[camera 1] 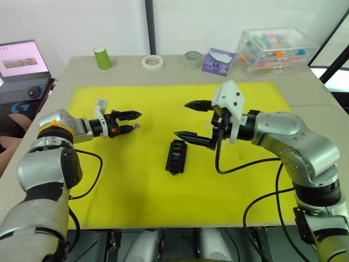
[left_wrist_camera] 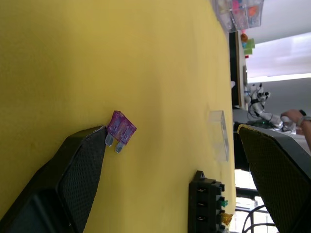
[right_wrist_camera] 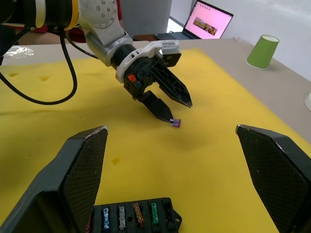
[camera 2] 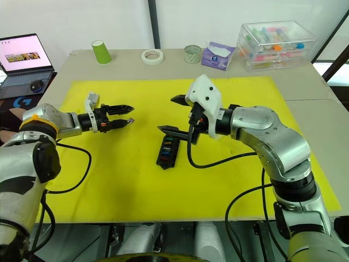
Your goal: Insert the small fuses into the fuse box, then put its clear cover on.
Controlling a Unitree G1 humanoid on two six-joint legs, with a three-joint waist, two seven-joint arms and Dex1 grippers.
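The black fuse box (camera 1: 176,155) lies on the yellow mat (camera 1: 136,185) near its middle, with several coloured fuses (right_wrist_camera: 131,216) seated in its slots. A small purple fuse (left_wrist_camera: 121,128) rests on the mat, touching the tip of one finger of my left gripper (camera 1: 137,120). That gripper is open and points toward the middle of the mat. My right gripper (camera 1: 181,119) hovers wide open just above and behind the fuse box, holding nothing. The clear cover (left_wrist_camera: 219,133) lies on the mat beyond the fuse box.
Along the table's far edge stand a green cup (camera 1: 102,58), a tape roll (camera 1: 152,62), a second small roll (camera 1: 192,59), a purple tissue pack (camera 1: 217,61) and a large clear storage case (camera 1: 275,49). A laptop (camera 1: 22,59) sits off the far left.
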